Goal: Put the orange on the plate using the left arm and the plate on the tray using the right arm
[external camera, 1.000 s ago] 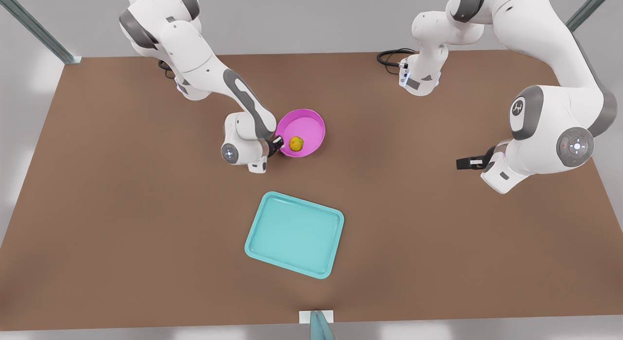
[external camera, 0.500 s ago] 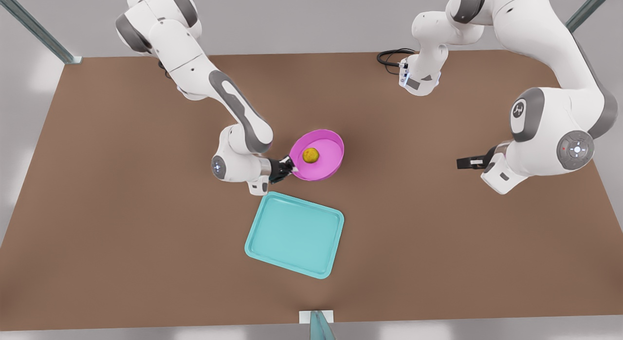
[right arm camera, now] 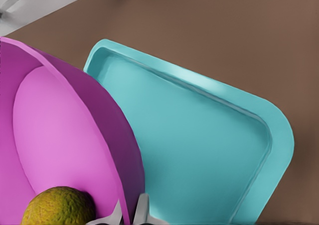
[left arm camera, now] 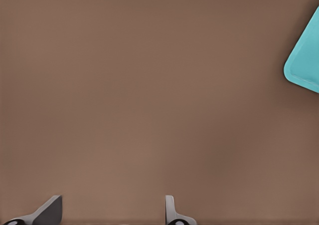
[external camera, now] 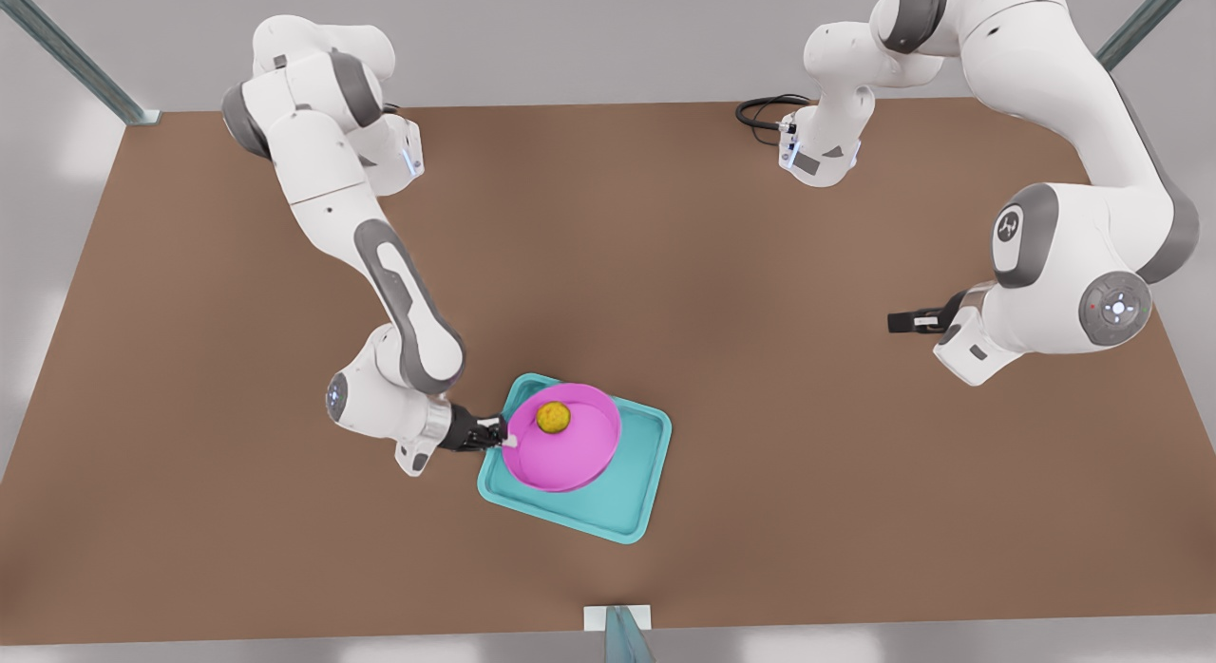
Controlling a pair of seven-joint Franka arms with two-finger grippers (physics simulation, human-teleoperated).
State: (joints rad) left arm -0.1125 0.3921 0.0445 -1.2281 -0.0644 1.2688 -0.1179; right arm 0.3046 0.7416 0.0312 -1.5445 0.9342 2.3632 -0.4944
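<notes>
The orange (external camera: 554, 416) lies already inside the plate (external camera: 570, 459), so the first part of the task seems to be done. The second part is near its end: the right tool (external camera: 503, 439), on the front view's left, is closed on the rim of the plate and holds it over the tray (external camera: 632, 497). In the right wrist view the two fingers (right arm camera: 143, 208) pinch the pink wall, with the orange (right arm camera: 59, 207) resting just beside them inside the plate (right arm camera: 60, 130), and the tray (right arm camera: 199, 150) spreads below. I cannot tell whether the plate is touching the tray floor or is a little above it; it also looks somewhat tilted. What is left, in my judgement, is to lower the plate flat, to let it go and to draw back. The left tool (external camera: 902, 320) waits well apart on the front view's right, above the bare worktop (external camera: 760, 378), with its fingers (left arm camera: 172, 210) spread and holding nothing.
</notes>
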